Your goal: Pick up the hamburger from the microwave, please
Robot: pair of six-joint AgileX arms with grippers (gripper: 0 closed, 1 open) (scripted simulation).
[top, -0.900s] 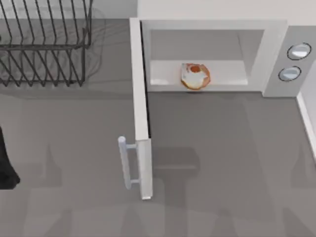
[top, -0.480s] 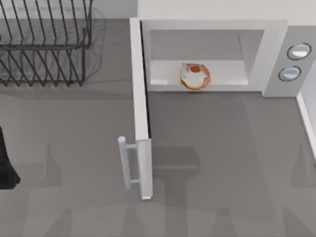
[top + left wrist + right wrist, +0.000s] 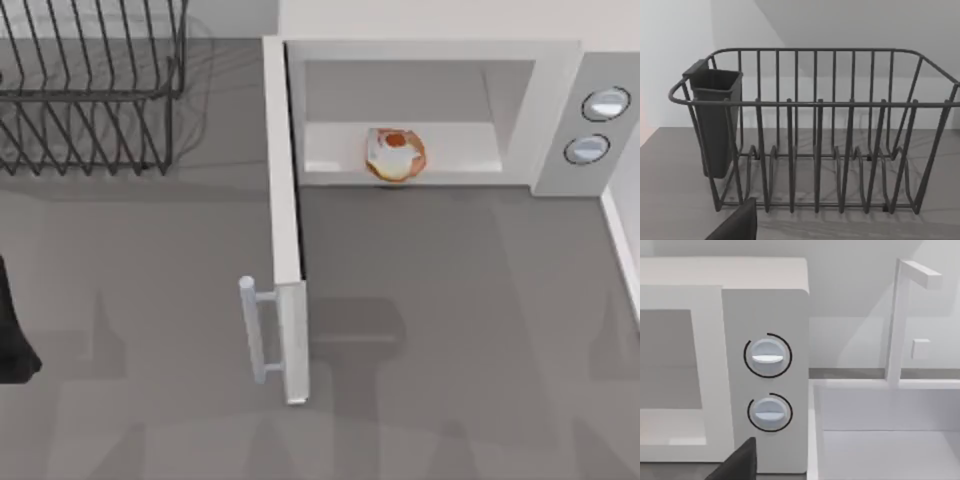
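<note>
The microwave is standing at the back of the table, right of centre in the top view, with its door swinging wide open toward the front. The door's bar handle is facing the table's left side. The hamburger is sitting inside the cavity, on the floor near the front lip and roughly midway between the side walls, touching neither wall. Two round dials are lining up one above the other on the panel at the cavity's right.

My left arm is waiting at the table's left edge, well apart from the door and the hamburger. Its wrist camera is looking at the black wire rack, which is standing at the back left corner of the table with a dark cup hanging on one end. A dark sliver of my left gripper is poking into that view, and I cannot tell whether it is open or closed.

My right wrist camera is facing the dial panel, with a white basin just beside the microwave and a thin white post rising behind it. A dark edge of my right gripper is showing low in that view; I cannot tell its state either. Neither one is gripping the hamburger.
</note>
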